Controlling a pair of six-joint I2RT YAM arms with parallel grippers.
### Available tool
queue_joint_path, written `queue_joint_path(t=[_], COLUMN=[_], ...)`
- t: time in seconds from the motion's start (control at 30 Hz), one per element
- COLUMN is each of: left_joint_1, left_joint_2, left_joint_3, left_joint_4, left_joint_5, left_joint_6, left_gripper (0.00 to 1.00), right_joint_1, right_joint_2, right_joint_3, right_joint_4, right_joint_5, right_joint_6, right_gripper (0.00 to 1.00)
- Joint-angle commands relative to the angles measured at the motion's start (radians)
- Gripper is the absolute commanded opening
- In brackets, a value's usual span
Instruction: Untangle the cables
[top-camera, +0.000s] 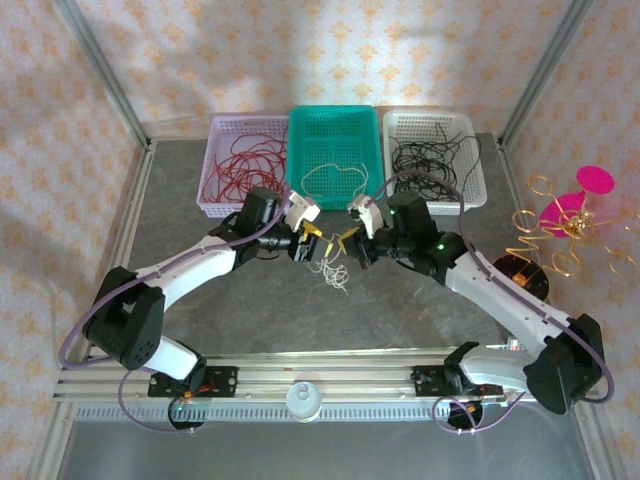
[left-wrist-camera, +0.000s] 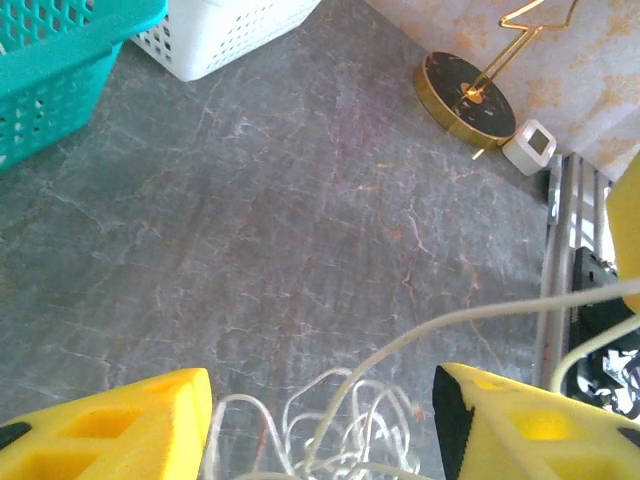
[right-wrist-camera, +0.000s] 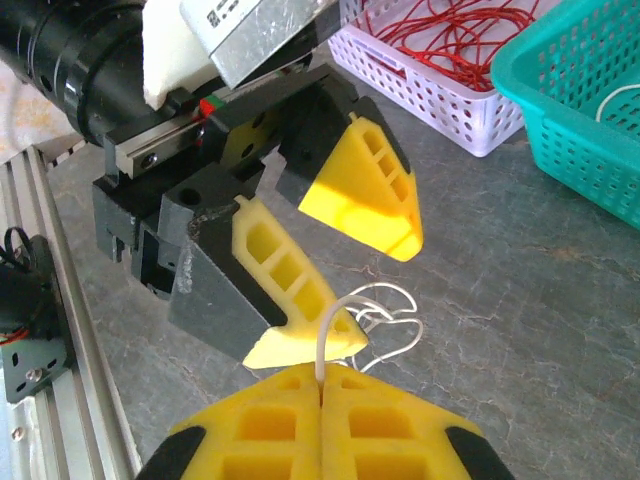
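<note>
Two grippers meet tip to tip mid-table, just above the white clump (top-camera: 335, 275), which lies on the bare table (top-camera: 250, 310) nearer than the baskets. On the right gripper (right-wrist-camera: 322, 375) the jaws are pressed flat together, pinching one white strand (right-wrist-camera: 322, 335) that rises out of the clump. On the left gripper (right-wrist-camera: 383, 292) the jaws are spread wide with nothing between the pads. From its wrist view the clump sits low between the fingers, and one strand runs off right past a finger; can't tell if it touches.

Three baskets sit side by side along the far edge:
- The lilac basket (top-camera: 207, 170) on the left holds the red cable (top-camera: 245, 165).
- The teal basket (top-camera: 300, 150) in the middle holds a white cable (top-camera: 335, 180).
- The white basket (top-camera: 478, 160) on the right holds the black cable (top-camera: 430, 155).

The gold ornament (top-camera: 560, 215) with the pink top stands far right, well apart from the clump.
</note>
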Motion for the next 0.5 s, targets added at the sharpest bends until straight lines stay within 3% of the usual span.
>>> queue_joint_path(t=[0.0, 0.17, 0.23, 0.33, 0.47], left_joint_1=[0.005, -0.004, -0.012, -0.014, -0.016], left_joint_2=[0.011, 0.043, 0.053, 0.064, 0.049], left_joint_3=[0.043, 0.080, 0.090, 0.094, 0.078], left_joint_4=[-0.045, -0.075, -0.085, -0.069, -0.014], left_joint_5=[0.018, 0.051, 0.025, 0.004, -0.027], left_joint_6=[0.097, 0.157, 0.177, 0.184, 0.150], left_gripper=[0.62, 0.63, 0.58, 0.41, 0.04], right_joint_1=[0.003, 0.003, 0.003, 0.003, 0.002], right_joint_2=[0.025, 0.050, 0.062, 0.081, 0.079], right_joint_3=[0.050, 0.088, 0.105, 0.127, 0.134], right_joint_4=[-0.078, -0.095, -0.107, -0.126, -0.137], right_joint_5=[-0.049, -0.071, -0.076, -0.090, -0.077], right_joint_6=[-0.065, -0.084, -0.093, -0.102, -0.108], right_gripper=[0.00, 0.00, 0.00, 0.00, 0.00])
